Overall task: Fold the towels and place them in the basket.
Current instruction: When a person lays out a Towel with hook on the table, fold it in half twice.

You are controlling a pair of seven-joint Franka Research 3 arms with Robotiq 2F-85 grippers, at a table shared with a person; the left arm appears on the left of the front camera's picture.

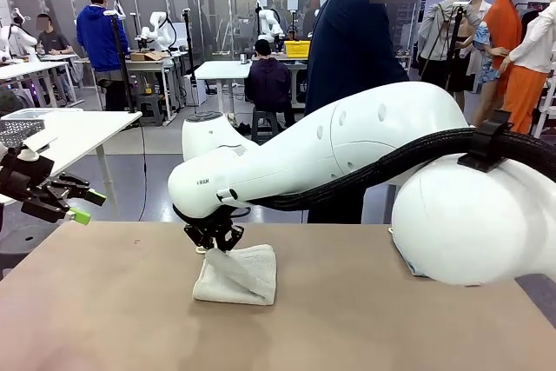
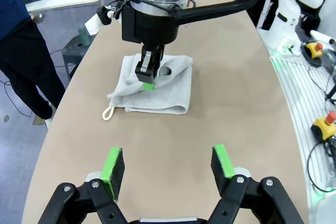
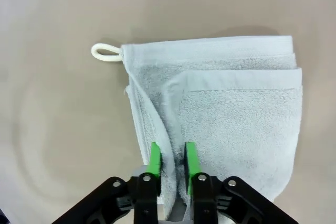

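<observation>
A pale cream-white towel (image 1: 241, 277) lies folded on the tan table (image 1: 365, 319), its corner loop (image 3: 105, 52) sticking out to one side. My right gripper (image 1: 215, 245) points straight down at the towel's edge. In the right wrist view its green pads (image 3: 155, 162) stand a narrow gap apart with a ridge of the towel (image 3: 236, 119) pinched between them. My left gripper (image 1: 87, 206) hangs open above the table's left edge, nothing between its fingers; its wrist view looks over at the towel (image 2: 168, 95) and the right gripper (image 2: 149, 80). The basket is on the white side table.
A person (image 1: 356, 41) in dark clothes stands at the far side of the table. On a white side table (image 1: 78, 128) to the left sits a grey mesh basket (image 1: 22, 132). Bare tabletop surrounds the towel on all sides.
</observation>
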